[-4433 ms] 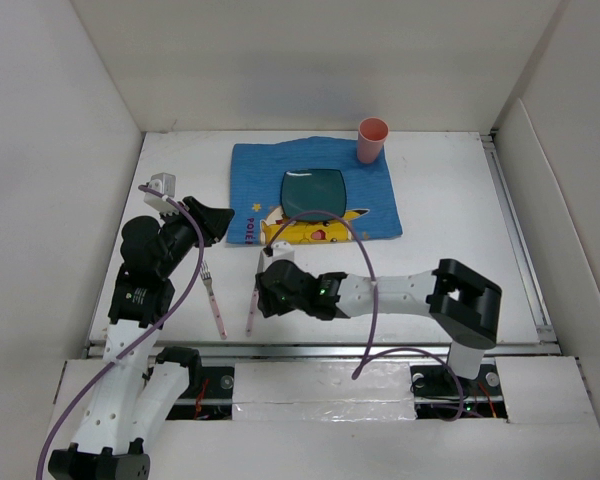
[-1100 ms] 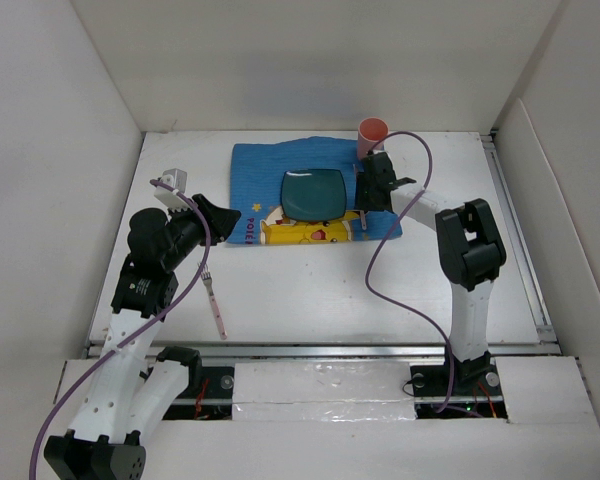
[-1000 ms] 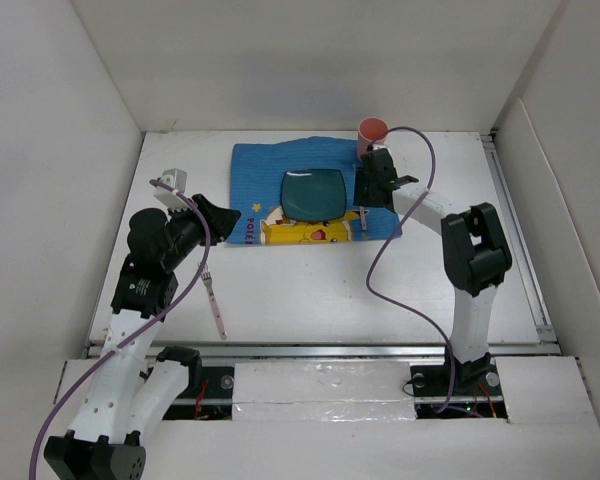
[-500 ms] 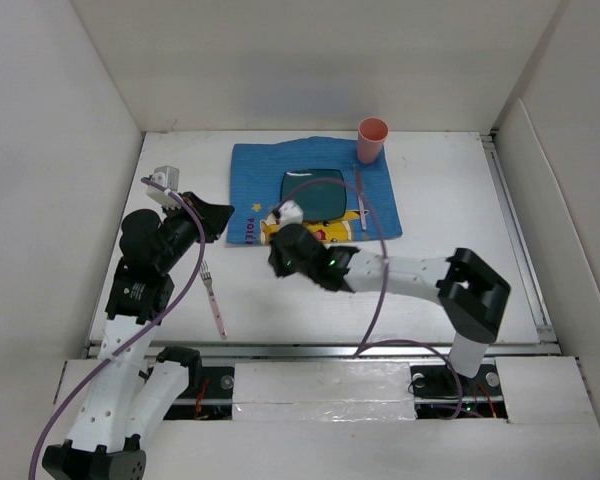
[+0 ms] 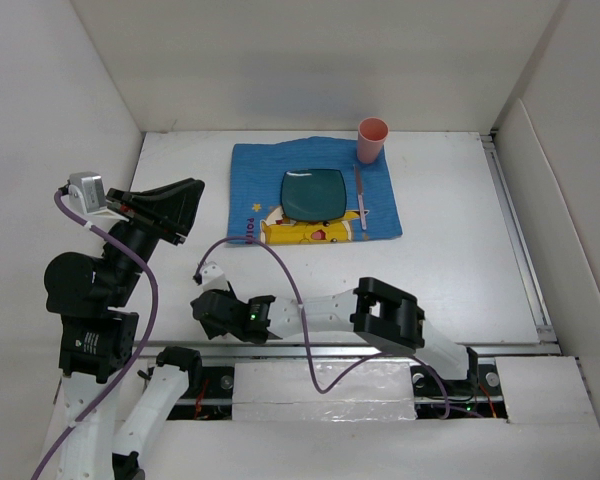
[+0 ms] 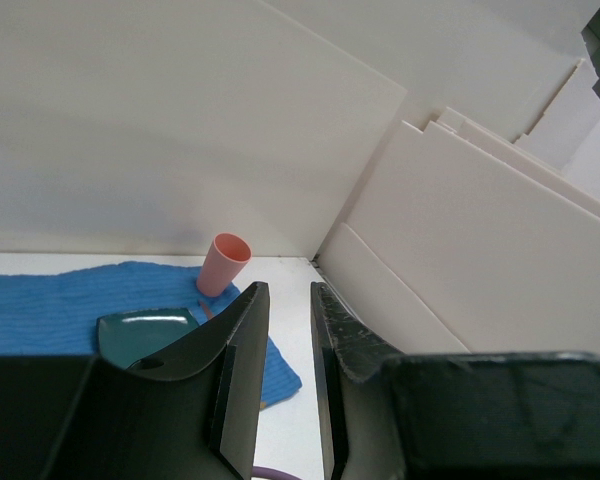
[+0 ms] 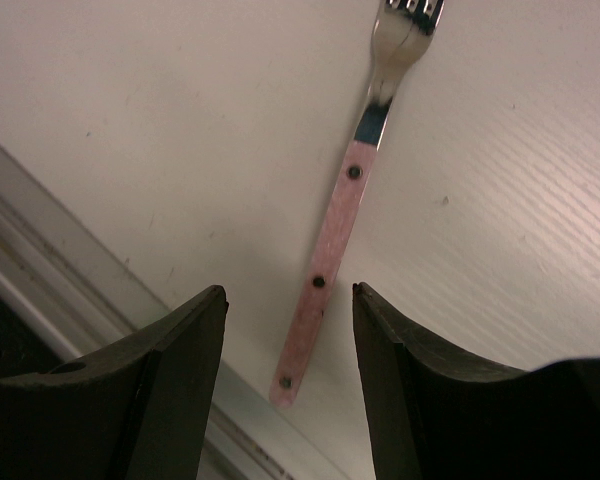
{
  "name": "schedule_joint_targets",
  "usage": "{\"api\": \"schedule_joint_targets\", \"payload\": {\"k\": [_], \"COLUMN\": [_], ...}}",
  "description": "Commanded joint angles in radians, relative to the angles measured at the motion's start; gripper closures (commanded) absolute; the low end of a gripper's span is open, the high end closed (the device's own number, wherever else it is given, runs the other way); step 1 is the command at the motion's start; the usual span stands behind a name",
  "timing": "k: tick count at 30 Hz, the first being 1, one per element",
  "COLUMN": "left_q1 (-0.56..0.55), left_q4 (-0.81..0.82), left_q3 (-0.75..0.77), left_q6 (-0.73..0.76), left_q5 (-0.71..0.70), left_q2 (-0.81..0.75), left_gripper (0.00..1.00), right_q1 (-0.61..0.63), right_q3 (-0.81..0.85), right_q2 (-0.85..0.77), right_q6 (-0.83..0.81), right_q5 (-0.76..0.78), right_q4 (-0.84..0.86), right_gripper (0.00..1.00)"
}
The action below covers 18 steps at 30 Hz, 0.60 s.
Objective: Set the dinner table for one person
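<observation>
Right gripper (image 7: pixel 288 300) hung wide open, empty, astride pink-handled fork (image 7: pixel 332 250) on white desk (image 5: pixel 450 270) by its near rail (image 5: pixel 510 346). Left gripper (image 6: pixel 288 300) was raised, narrow gap, empty. Farther back, blue placemat (image 5: pixel 255 165) carried teal plate (image 5: pixel 313 192) and pink cup (image 5: pixel 372 140).

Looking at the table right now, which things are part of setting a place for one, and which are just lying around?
Part of the job: dinner table, blue placemat, teal plate, pink cup, knife beside the plate, fork between the open fingers of the right gripper.

Just there: purple cable, metal rail, white walls.
</observation>
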Motion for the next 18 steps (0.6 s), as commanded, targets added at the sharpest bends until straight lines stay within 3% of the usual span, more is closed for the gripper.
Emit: {"api": "schedule_joint_targets", "payload": {"k": [1, 4, 6, 7, 8, 9, 13, 18], "left_q1": [-0.018, -0.028, -0.038, -0.038, -0.049, -0.049, -0.058, -0.068], "left_q4": [-0.018, -0.042, -0.064, -0.067, -0.07, -0.07, -0.064, -0.079], "left_q3": [-0.032, -0.029, -0.018, -0.018, -0.018, -0.021, -0.042, -0.056], "left_q6": [0.016, 0.034, 0.054, 0.061, 0.067, 0.07, 0.081, 0.09], "left_q5": [-0.036, -0.074, -0.094, -0.108, -0.114, -0.118, -0.135, -0.174], "left_q2": [0.006, -0.005, -0.01, -0.013, -0.022, -0.022, -0.037, -0.04], "left_gripper": [0.79, 0.79, 0.79, 0.79, 0.79, 0.79, 0.78, 0.77], "right_q1": [-0.008, -0.008, -0.008, -0.008, -0.008, -0.008, -0.017, -0.13], "right_q3": [0.139, 0.242, 0.265, 0.264, 0.255, 0.247, 0.189, 0.12], "right_q2": [0.074, 0.168, 0.206, 0.209, 0.208, 0.196, 0.085, -0.074], "right_q6": [-0.009, -0.012, 0.011, 0.016, 0.019, 0.025, 0.008, -0.033], "right_q5": [0.081, 0.127, 0.178, 0.181, 0.187, 0.198, 0.232, 0.197], "right_q4": [-0.108, -0.199, -0.247, -0.25, -0.25, -0.246, -0.188, -0.071], "right_gripper": [0.44, 0.58, 0.61, 0.82, 0.94, 1.0, 1.0, 1.0]}}
